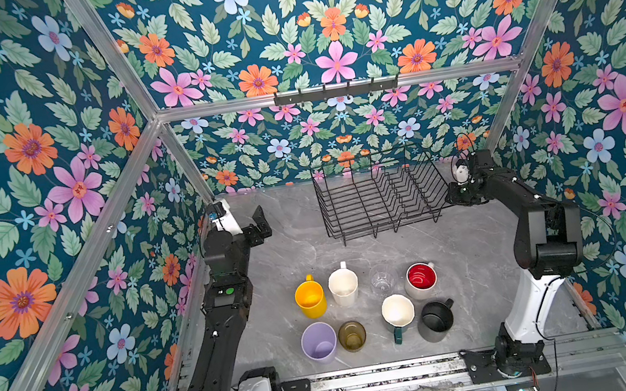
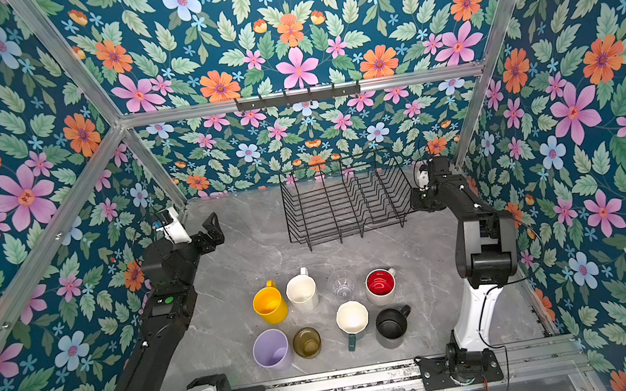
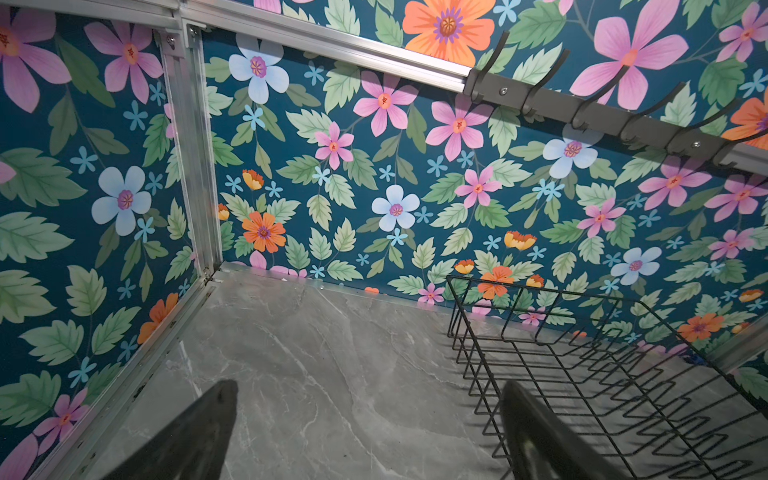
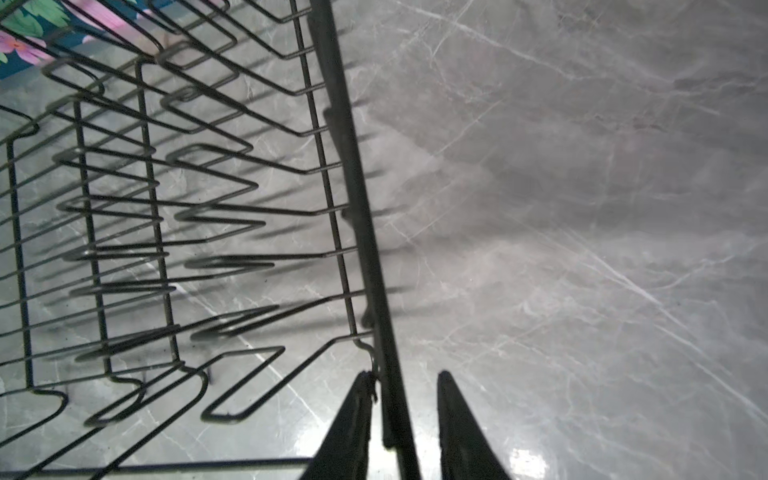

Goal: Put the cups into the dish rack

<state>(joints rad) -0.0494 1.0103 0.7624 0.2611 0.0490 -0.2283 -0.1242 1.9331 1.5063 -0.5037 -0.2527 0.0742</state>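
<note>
Straddling the side rim of the black wire dish rack at 12 o'clock on the grey marble tabletop, the right hand is narrow, unclamped; the left hand gapes empty. Eight mixed cups stand at 6 o'clock. The rack looks stiff, light, slide-prone; its rim suits gripping.

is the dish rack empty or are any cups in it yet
Empty. In both top views only bare table shows through the dish rack wires; all eight cups stand in front of it.
</note>
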